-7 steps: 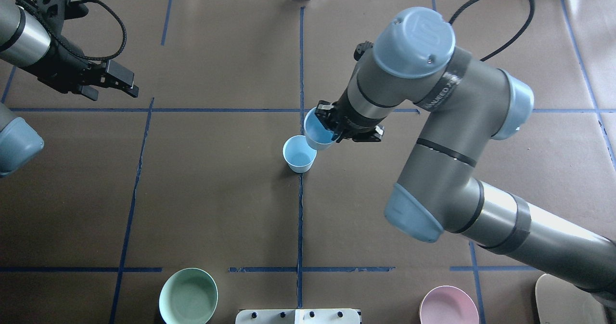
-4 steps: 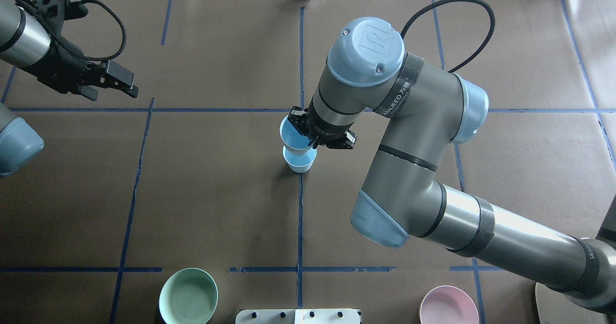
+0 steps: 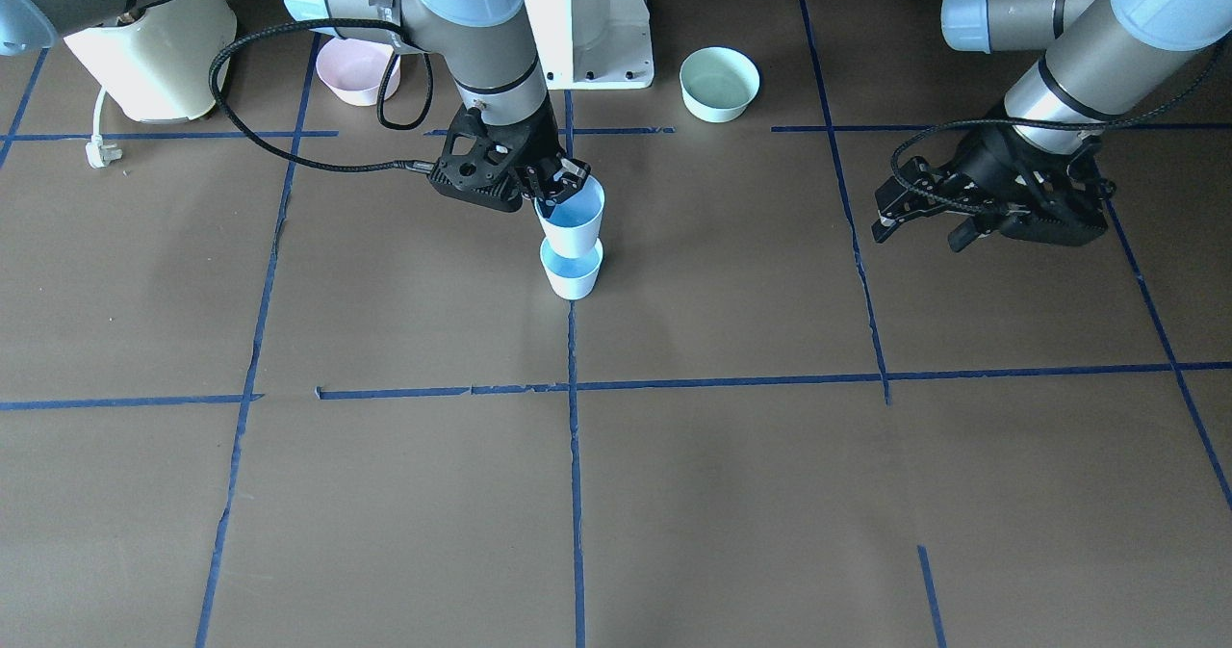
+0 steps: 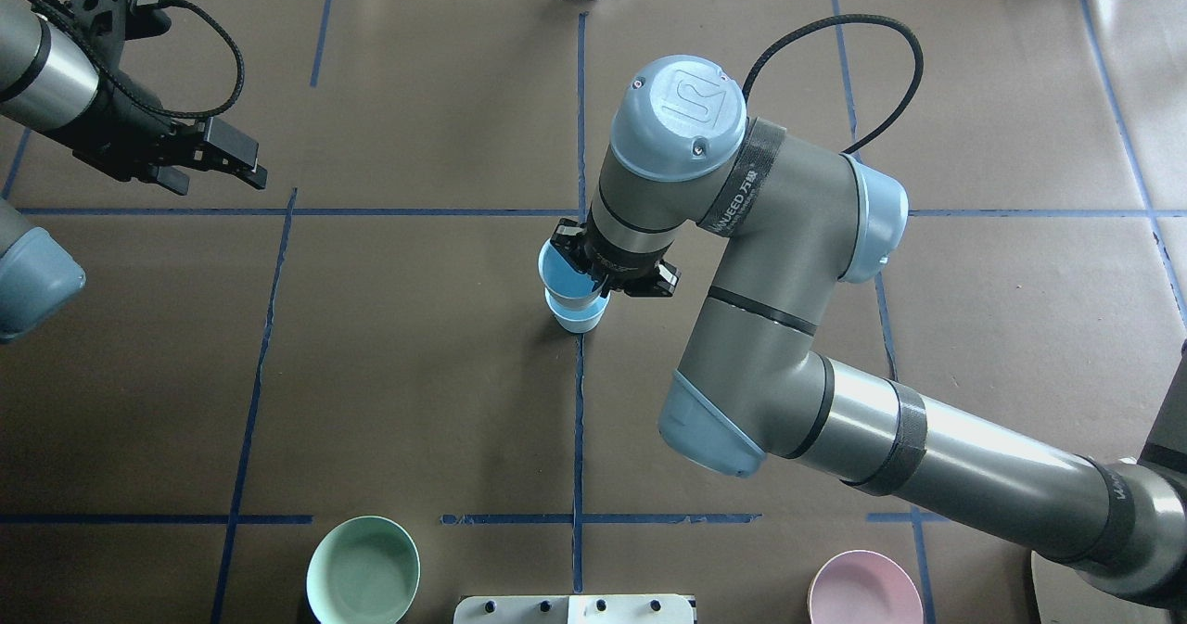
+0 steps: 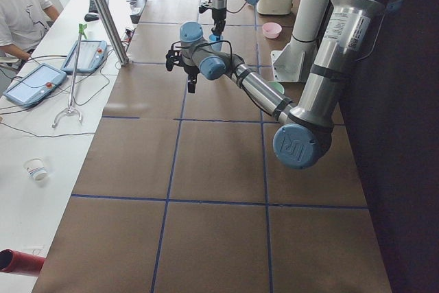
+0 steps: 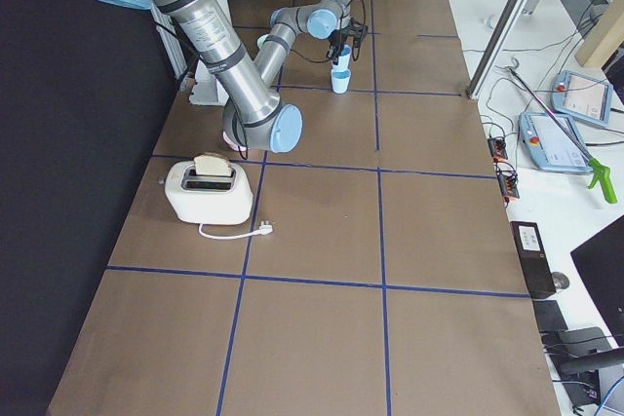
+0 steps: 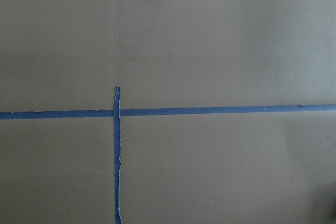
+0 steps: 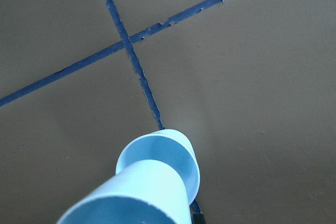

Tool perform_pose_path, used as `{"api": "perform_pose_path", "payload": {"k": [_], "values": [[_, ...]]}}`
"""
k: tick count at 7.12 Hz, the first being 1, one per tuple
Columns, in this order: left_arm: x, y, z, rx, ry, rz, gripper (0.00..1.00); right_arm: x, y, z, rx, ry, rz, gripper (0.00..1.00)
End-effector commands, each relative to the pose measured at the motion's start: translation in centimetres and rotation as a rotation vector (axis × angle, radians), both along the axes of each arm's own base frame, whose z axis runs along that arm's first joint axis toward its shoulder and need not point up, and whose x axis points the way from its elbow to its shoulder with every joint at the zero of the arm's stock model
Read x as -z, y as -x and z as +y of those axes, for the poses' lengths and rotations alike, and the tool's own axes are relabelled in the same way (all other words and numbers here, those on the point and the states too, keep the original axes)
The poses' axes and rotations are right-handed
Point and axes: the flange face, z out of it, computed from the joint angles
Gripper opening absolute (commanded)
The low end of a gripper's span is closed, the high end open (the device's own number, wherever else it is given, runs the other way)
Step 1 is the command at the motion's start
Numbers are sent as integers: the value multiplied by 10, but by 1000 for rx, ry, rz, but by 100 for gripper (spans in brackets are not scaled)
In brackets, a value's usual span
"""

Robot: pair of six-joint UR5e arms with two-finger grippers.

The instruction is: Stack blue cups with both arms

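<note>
One blue cup [image 4: 579, 319] stands upright on the table's blue centre line; it also shows in the front view [image 3: 572, 272]. My right gripper [image 4: 598, 281] is shut on the rim of the second blue cup [image 4: 564, 276], upright directly above the first. In the front view the held cup [image 3: 572, 217] has its bottom at the standing cup's mouth, under my right gripper [image 3: 551, 191]. The right wrist view shows the held cup [image 8: 131, 198] over the standing cup [image 8: 165, 153]. My left gripper [image 4: 218, 171] is open and empty, far off at the table's left, seen also in the front view [image 3: 919, 229].
A mint-green bowl [image 4: 363, 570] and a pink bowl [image 4: 864, 589] sit near the robot's edge, either side of the white pedestal [image 3: 587, 22]. A cream toaster [image 3: 144, 51] with its cord lies on the right arm's side. The left wrist view shows only brown table with blue tape.
My right arm has carried the held cup left from beside the standing cup to directly over it and lowered it. The left arm has not moved.
</note>
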Motion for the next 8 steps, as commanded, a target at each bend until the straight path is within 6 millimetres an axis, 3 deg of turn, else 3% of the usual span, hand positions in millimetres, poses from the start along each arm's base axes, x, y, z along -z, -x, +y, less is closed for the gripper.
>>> {"api": "perform_pose_path", "payload": {"k": [1, 2, 3, 5, 6, 7, 8], "values": [[0, 0, 0, 0, 0, 0, 100, -2, 3, 0, 6, -2, 5, 10], [-1, 0, 0, -1, 2, 0, 100, -5, 5, -2, 4, 5, 13, 60], [0, 0, 1, -1, 1, 1, 100, -5, 6, -2, 5, 5, 14, 99], [0, 1, 0, 0, 1, 1, 100, -4, 5, -3, 9, -4, 12, 100], [-8, 1, 1, -2, 10, -6, 100, -9, -14, -14, -3, -5, 8, 100], [-23, 6, 2, -38, -27, -29, 100, -36, -41, -20, 13, -47, 26, 100], [-56, 34, 1, -65, -75, -73, 100, -79, -86, -28, 63, -137, 63, 100]]}}
